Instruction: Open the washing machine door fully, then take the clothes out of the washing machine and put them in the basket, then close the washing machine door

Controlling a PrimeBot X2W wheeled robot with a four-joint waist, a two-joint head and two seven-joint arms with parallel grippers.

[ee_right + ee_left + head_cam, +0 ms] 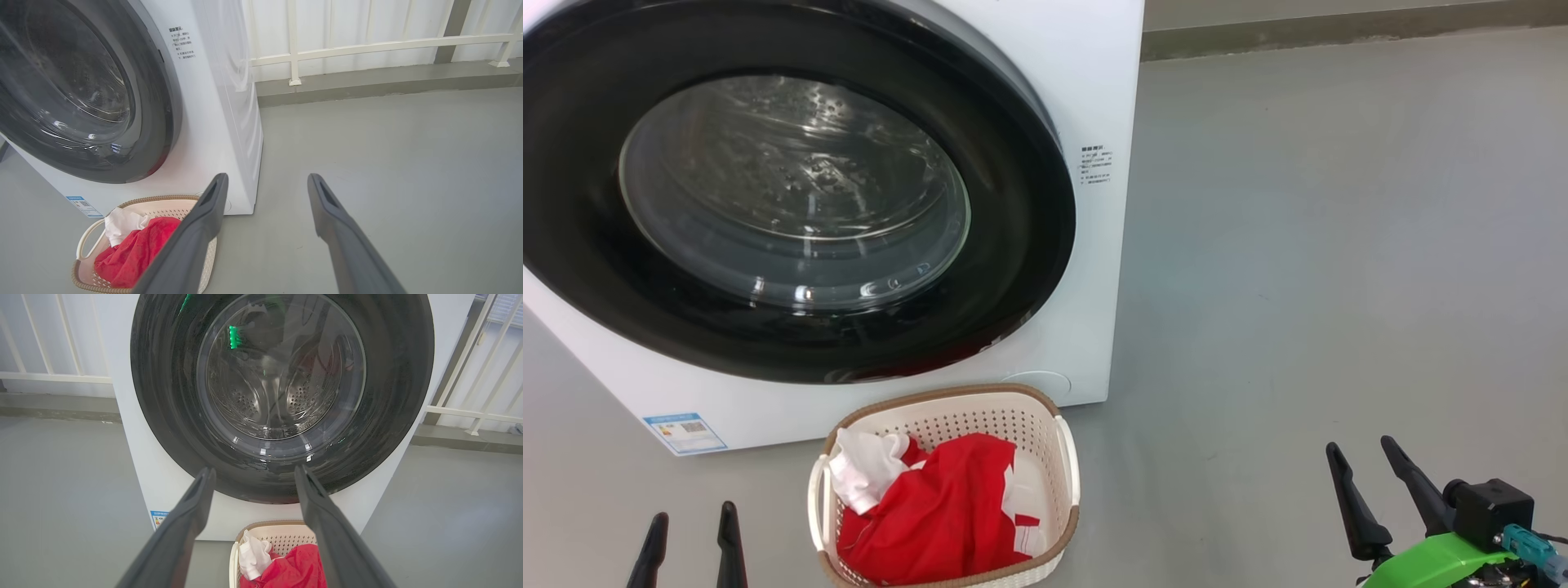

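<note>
The white washing machine (1086, 98) stands ahead with its round black-ringed door (1013, 269) lying flat against the front; through the glass I see the steel drum (278, 392). On the floor before it sits the cream basket (1045, 425) holding the red clothes (947, 510) and a white piece (866, 465). My left gripper (690, 523) is open at the lower left, left of the basket. My right gripper (1364, 457) is open at the lower right, well clear of the basket. The basket (282, 537) and clothes (135, 251) also show in both wrist views.
Grey floor (1339, 245) stretches to the right of the machine. A white railing (367, 45) and a low kerb run behind. A blue label (685, 433) sits low on the machine's front.
</note>
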